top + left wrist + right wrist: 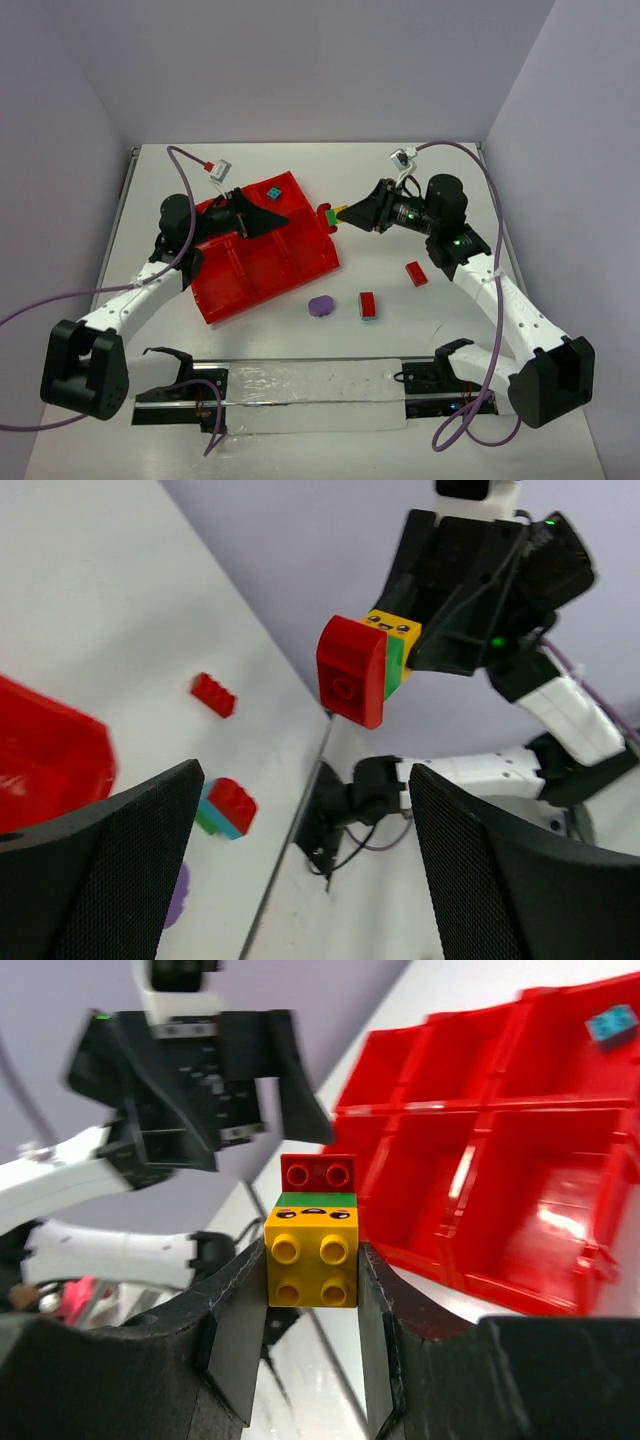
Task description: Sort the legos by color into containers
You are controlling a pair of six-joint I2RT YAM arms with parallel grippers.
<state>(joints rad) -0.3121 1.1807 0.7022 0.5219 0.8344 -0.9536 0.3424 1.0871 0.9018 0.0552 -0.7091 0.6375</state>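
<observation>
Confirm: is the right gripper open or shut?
Shut on the yellow lego: the right gripper presses against both of its sides.

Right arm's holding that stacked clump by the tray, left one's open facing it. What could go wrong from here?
1. The stack is three colours joined; released whole, it would mix colours in one compartment of the tray.
2. The right gripper clamps only the yellow brick; a pull by the open left gripper may twist it free onto the table.
</observation>
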